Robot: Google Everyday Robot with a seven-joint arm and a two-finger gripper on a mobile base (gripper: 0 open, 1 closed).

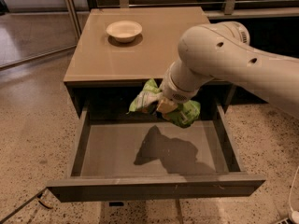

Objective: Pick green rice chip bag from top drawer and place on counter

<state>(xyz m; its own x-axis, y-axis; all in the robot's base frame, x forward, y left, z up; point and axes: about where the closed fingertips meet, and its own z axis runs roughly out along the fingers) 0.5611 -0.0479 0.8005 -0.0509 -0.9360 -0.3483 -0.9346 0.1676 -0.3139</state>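
Note:
The green rice chip bag point(148, 99) hangs crumpled in the air above the open top drawer point(154, 150), just below the counter's front edge. My gripper point(164, 107) is shut on the bag; the white arm comes in from the right and hides most of the fingers. The bag's shadow falls on the drawer's grey floor. The counter point(140, 45) is the tan top of the cabinet, behind and above the bag.
A white bowl point(124, 30) sits at the back left of the counter. The drawer front panel point(154, 186) juts out toward the camera. Speckled floor surrounds the cabinet; a metal rail runs at the left, and a cable lies at the lower left.

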